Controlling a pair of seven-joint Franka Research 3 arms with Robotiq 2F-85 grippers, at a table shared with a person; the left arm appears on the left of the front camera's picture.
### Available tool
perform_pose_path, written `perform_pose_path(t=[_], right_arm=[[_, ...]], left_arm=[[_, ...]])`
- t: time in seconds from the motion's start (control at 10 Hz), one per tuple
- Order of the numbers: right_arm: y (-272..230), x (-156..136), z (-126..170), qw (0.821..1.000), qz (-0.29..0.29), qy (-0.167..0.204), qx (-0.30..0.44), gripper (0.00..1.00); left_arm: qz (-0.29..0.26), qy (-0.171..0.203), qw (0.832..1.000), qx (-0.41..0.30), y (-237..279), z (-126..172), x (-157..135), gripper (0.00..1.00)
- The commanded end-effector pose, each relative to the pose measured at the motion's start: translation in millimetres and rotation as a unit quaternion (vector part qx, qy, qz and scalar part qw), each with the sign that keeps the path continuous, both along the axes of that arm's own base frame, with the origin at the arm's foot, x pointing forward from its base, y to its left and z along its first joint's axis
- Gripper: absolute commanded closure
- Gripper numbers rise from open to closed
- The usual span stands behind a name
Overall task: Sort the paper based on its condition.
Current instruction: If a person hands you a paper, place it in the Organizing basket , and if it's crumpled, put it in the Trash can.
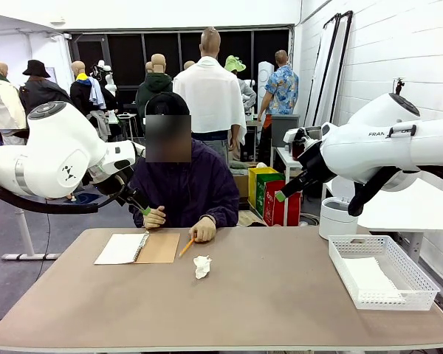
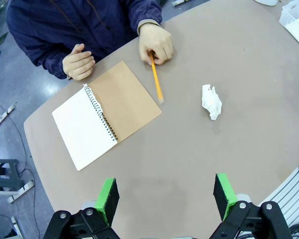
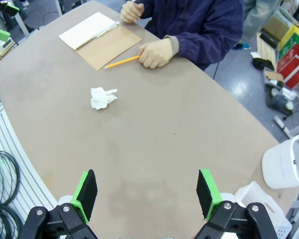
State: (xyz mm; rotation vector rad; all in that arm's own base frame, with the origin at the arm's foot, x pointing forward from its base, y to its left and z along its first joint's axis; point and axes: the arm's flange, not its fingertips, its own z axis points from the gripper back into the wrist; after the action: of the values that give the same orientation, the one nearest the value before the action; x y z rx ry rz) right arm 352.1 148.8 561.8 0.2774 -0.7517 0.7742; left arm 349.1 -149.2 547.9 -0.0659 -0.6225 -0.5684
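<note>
crumpled white paper wad on smooth tan table | flat sheets in white mesh basket | left end effector apart | right end effector apart

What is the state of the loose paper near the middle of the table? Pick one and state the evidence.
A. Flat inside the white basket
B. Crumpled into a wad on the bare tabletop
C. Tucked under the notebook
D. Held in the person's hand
B. The crumpled paper lies alone on the table, apart from the open notebook, the person's pencil and the white basket; nothing touches it.
</note>
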Motion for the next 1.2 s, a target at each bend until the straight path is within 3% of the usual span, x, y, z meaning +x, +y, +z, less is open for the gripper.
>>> perform_pose_path(t=[0.0,0.4,0.8,1.1], right_arm=[[0.0,0.0,0.0,1.000,0.000,0.000,0.000,0.00],[71.9,9.3,-11.2,0.994,0.074,-0.033,-0.070,0.00],[145.0,16.3,-57.3,0.980,0.145,-0.023,-0.133,0.00],[160.2,17.4,-74.8,0.975,0.140,-0.034,-0.170,0.00]], left_arm=[[0.000,0.001,1.000,-0.001,0.6,0.2,0.7,0.00],[0.000,0.001,1.000,-0.001,0.6,0.2,0.7,0.00],[0.000,0.001,1.000,-0.001,0.6,0.2,0.7,0.00],[0.000,0.001,1.000,-0.001,0.6,0.2,0.7,0.00]])
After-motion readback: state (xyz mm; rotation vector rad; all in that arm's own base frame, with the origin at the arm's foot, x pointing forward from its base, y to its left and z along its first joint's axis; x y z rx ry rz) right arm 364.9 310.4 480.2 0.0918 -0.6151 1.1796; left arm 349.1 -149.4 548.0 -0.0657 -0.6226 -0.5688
